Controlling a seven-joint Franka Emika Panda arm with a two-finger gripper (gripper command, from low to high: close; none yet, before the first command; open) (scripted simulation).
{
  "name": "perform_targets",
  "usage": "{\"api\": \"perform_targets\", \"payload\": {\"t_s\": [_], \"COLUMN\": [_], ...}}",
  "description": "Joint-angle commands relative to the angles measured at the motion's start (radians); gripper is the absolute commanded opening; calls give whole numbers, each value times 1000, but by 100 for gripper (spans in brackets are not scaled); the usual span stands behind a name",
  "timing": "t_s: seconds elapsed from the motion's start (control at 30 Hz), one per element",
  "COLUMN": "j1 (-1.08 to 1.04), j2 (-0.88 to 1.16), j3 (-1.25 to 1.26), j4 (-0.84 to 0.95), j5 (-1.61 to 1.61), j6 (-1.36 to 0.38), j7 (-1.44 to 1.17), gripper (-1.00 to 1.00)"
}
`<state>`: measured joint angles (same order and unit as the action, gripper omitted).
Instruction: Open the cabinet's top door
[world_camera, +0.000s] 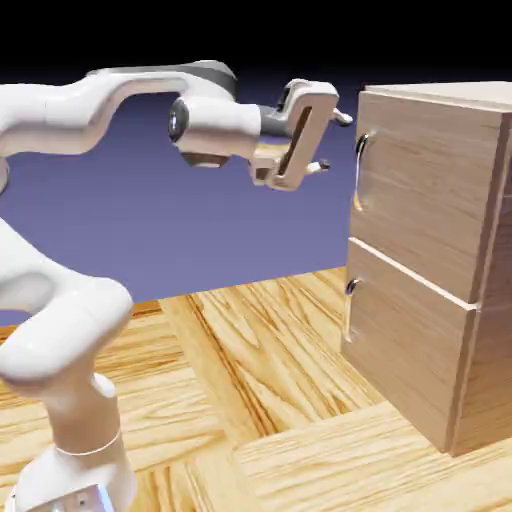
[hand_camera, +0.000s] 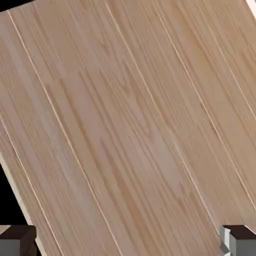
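The light-wood cabinet stands at the right of the exterior view. Its top door is flush with the cabinet front, and a silver vertical handle sits near the door's left edge. My gripper hovers just left of that handle's upper end, a short gap away and touching nothing. It is open, its fingertips spread one above the other. In the hand view, the top door fills the picture with wood grain, the grey fingertips sit far apart in the bottom corners, and the handle is out of view.
Below the top door is a lower wood panel with its own small handle. The wooden table stretches between the robot's base and the cabinet. The arm reaches over it from the left.
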<state>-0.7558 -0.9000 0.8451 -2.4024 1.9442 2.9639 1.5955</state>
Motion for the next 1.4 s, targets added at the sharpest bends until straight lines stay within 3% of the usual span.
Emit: {"api": "perform_targets", "payload": {"t_s": [0.0, 0.67, 0.9, 0.93, 1.37], "j1": [-17, -361, -549, -549, -114], "j2": [-7, -155, -131, -131, 62], "j3": [19, 397, 502, 502, 187], "j4": [9, 192, 340, 340, -5], "j5": [44, 914, 953, 953, 844], "j6": [-2, -34, -48, -48, -308], "j7": [19, 401, 421, 421, 212], "gripper": [100, 100, 100, -100, -100]}}
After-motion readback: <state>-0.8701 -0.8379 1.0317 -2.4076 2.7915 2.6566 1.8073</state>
